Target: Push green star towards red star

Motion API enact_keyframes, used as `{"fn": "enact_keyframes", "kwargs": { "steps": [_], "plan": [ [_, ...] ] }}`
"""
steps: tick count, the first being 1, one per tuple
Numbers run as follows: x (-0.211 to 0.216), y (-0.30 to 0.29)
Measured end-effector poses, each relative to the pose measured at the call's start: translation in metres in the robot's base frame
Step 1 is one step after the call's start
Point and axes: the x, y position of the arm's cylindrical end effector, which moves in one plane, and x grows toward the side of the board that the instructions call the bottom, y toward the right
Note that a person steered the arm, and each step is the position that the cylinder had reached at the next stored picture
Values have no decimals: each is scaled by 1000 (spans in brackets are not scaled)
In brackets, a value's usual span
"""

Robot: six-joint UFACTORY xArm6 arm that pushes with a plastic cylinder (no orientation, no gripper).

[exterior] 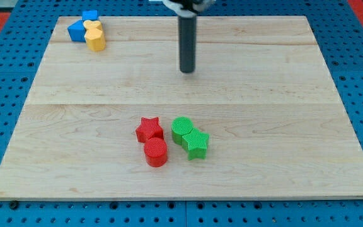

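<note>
Pale wooden board [282, 94], smooth and matt, with fine grain and plank seams running across. Matt plastic-looking blocks with finely ribbed faces: green star [196, 144], red star [149, 129], red cylinder [155, 152], green cylinder [181, 129]. Dark rod, smooth with a slight sheen, down to my tip [187, 70]. Blue perforated base [358, 75] around the board.

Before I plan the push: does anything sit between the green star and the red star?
Yes, the green cylinder does. The green cylinder faces the red star across a small gap; the red cylinder flanks that gap closely.
</note>
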Motion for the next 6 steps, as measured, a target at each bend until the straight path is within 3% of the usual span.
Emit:
{"fn": "enact_keyframes", "kwargs": {
  "steps": [2, 3, 4, 6],
  "plan": [
    [136, 96],
    [175, 85],
    [184, 46],
    [117, -16]
  ]
}}
